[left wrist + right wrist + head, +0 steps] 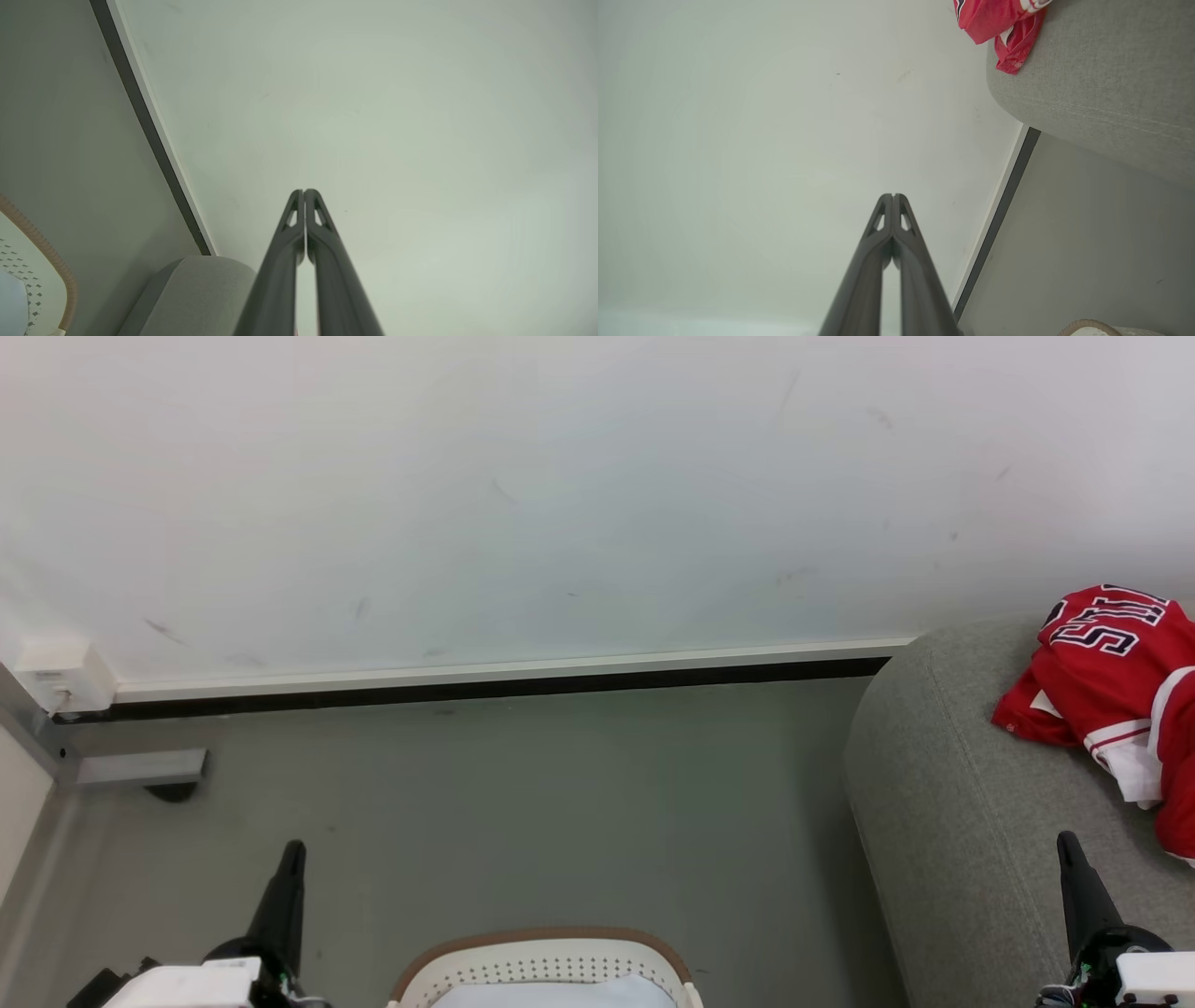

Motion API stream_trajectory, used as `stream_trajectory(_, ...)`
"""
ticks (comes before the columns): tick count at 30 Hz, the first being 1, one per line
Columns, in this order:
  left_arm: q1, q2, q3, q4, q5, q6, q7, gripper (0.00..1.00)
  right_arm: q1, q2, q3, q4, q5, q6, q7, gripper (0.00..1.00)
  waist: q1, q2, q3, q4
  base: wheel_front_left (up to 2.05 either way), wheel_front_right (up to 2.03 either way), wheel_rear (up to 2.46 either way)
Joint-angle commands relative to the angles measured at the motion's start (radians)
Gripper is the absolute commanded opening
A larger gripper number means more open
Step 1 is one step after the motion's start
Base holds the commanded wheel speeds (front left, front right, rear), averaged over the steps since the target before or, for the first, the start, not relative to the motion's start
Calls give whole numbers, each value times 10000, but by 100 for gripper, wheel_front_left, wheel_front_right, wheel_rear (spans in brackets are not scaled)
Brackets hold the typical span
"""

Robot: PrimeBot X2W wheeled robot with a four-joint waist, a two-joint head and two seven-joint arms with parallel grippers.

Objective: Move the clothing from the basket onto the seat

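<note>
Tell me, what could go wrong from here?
The jersey lies by the sofa's rounded edge, a red fold seeming to hang over it; it might slide to the floor.
The shut right gripper seems close to the sofa and could snag its fabric when it moves.
The basket is mostly cut off at the head view's bottom, so anything left inside may be missed.

Head looks down; wrists face wall (420, 116), share seat (1111, 84).

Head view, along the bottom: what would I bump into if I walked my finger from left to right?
left gripper → basket → seat → right gripper
</note>
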Motion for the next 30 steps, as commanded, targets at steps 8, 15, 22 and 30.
stream_trajectory(8,-166,-8,96,36,-640,-98,198,0,-126,32,-191,35,510,-20,178,0,0,0,8,10,0,0,0)
stream_trajectory(15,-169,-10,98,39,-693,-99,213,0,-128,45,-216,38,527,-21,203,0,0,0,9,12,0,0,0)
stream_trajectory(22,-168,-10,97,39,-694,-99,212,0,-130,53,-228,39,510,-21,213,0,0,0,9,12,0,0,0)
stream_trajectory(30,-168,-10,96,36,-695,-99,211,0,-131,63,-241,40,492,-21,229,0,0,0,9,12,0,0,0)
